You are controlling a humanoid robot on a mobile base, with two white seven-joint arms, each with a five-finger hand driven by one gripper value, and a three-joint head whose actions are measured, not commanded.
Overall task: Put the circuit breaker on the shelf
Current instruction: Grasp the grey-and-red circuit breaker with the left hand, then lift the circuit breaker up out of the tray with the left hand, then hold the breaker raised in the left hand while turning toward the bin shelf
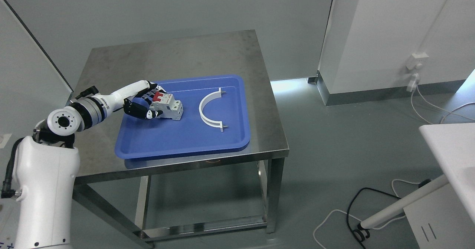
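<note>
Nearest the camera, at the lower left, stands the white upper segment of the left arm (41, 189), rising to a round grey joint and then reaching forward over the bench (178, 52) — a steel-topped frame with bare metal legs on a grey floor. Its left hand (143, 102) sits at the far-left part of a blue tray (185, 145) that covers much of the bench's front half. Dark fingers (135, 110) are curled around the left end of the circuit breaker (169, 106), gripping it; whether the thing is lifted clear of the tray floor or resting on it cannot be told. It is a pale grey block with a red switch on top, lying toward the tray's left side, closer to the far rim than the near one.

To its right, apart from it, lies a white curved bracket (207, 110) — a half-ring with a small peg at each end, its open side facing the bench's right edge. It rests on the tray floor, about midway between the far and near rims.

Off the bench, a white wall socket (416, 61) with a plug and trailing cable (432, 108) shows at the right, and black and white cables (356, 212) lie looped on the floor beside a white stand at the lower right.
</note>
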